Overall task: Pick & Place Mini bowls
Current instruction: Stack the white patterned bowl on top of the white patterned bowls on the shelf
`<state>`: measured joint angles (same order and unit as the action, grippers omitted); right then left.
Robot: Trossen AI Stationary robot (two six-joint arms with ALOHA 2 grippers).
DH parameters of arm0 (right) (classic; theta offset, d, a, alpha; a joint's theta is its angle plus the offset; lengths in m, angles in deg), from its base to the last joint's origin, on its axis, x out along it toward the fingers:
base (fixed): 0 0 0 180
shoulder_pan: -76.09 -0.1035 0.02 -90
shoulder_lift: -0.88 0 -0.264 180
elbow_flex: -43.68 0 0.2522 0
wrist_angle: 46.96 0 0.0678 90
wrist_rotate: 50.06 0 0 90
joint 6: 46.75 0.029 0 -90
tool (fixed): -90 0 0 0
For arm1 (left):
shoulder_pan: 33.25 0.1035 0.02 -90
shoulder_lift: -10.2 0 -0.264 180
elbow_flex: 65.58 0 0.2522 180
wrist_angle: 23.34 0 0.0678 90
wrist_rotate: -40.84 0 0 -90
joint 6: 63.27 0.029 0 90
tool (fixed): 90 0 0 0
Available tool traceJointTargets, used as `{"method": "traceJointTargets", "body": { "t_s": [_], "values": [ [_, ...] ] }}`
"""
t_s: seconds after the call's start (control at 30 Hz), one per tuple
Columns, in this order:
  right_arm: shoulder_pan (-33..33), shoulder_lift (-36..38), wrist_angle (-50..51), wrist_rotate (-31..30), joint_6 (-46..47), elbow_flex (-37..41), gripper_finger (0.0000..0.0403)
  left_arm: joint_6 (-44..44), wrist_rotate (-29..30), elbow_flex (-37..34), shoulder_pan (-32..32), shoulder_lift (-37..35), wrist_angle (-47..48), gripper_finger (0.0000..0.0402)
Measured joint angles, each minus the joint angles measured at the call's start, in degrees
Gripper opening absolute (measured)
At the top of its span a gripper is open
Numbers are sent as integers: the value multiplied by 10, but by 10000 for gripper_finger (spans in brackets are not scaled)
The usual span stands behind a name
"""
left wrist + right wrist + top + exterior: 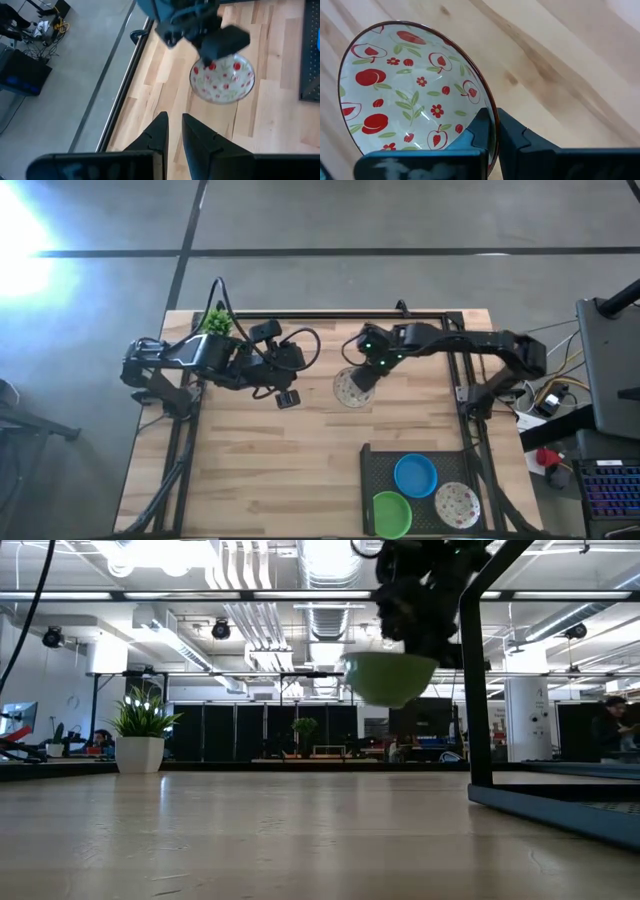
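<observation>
A white mini bowl [352, 388] with red fruit and flower print hangs above the middle of the wooden table, and my right gripper [492, 132] is shut on it. The low view shows this bowl [390, 675] well clear of the tabletop. My left gripper [175, 130] hovers to the bowl's left, high over the table. Its fingers stand a narrow gap apart with nothing between them. A blue bowl [414, 475], a green bowl [391, 513] and a speckled white bowl [457, 504] sit in the black tray [366, 465] at the near right. My right gripper pinches the bowl's rim [491, 120], with one finger inside the bowl and one outside. The fingers come steeply from above. The bowl hangs below them, mouth up, lifted clear of the table.
A small potted plant [216, 320] stands at the table's far left corner. Black frame rails [466, 395] run along the table's far and right sides. Bare wood lies between the tray and the left edge.
</observation>
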<state>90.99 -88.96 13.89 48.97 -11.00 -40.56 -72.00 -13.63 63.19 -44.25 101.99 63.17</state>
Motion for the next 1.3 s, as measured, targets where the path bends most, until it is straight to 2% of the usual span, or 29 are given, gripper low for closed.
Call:
{"method": "traceJointTargets", "body": {
  "t_s": [0.3, 0.6, 0.83, 1.07, 1.3],
  "values": [
    [-19, 105, 137, 0, 7, -3, 11, 3, 0, 0, 0, 0, 0, 48],
    [-71, 184, 277, 1, 35, -28, 11, 7, 0, 0, 0, 0, -2, 48],
    [-144, 210, 290, 21, 49, -30, 11, 1, 0, 0, 0, 0, -2, 48],
    [-250, 204, 290, 52, 86, -30, 11, -4, 1, 0, 0, 0, -3, 48],
    [-343, 204, 290, 58, 163, -29, 11, -4, 1, 0, 0, 0, -3, 48]
  ]
}}
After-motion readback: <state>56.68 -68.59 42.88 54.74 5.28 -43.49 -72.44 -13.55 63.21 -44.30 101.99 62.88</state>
